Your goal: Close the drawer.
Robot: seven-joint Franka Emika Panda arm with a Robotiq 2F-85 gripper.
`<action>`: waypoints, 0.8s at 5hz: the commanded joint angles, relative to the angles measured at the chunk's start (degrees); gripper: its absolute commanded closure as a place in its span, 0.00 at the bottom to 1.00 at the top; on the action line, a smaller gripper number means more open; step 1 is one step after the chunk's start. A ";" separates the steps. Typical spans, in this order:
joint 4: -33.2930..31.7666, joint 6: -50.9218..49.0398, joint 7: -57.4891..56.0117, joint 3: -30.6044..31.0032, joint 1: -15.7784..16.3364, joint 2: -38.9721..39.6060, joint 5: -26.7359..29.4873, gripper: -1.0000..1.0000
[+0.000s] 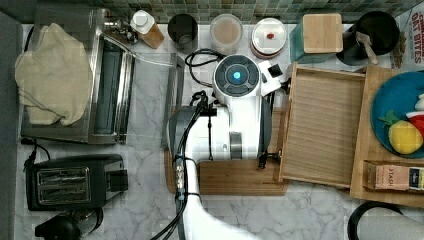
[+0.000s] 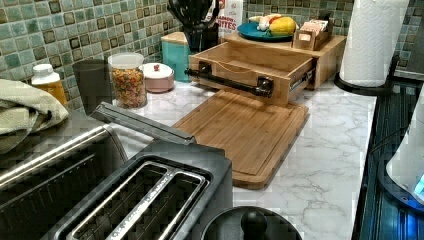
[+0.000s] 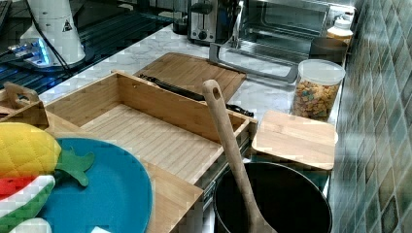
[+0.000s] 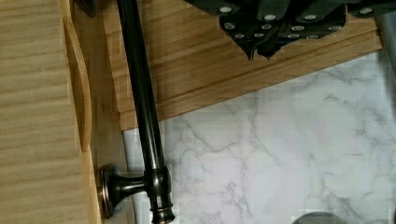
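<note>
Standing pulled far out of its wooden stand (image 2: 330,52), the drawer (image 1: 322,132) is showing its whole grained bottom, so the closing push is not yet begun. The arm (image 1: 240,125) is hanging over the cutting board (image 2: 245,135), just in front of the drawer's dark bar handle (image 4: 142,107). In the wrist view the pincer (image 4: 261,44) is hovering beside that handle, apart from it and gripping nothing, its two dark tips sitting together.

The next move, as I judge it, is calling for the tips to come against the handle or the drawer's front panel (image 2: 235,75) and press straight toward the stand, square to the front so the slides are not binding.

Room near the drawer is looking fair: the cutting board is lying flat beneath the handle, and bare marble desk (image 2: 330,150) is lying beside it. The teal canister (image 2: 176,52) is standing close to the drawer's far side, so a skewed push is risking a scrape there.
</note>
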 commanded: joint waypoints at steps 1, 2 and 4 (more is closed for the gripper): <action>-1.14 4.82 -8.10 -2.17 -3.75 3.20 2.15 1.00; -5.70 12.24 -8.53 -3.15 -3.71 2.97 1.75 1.00; -10.78 16.10 -7.66 -3.37 -4.55 2.27 1.34 1.00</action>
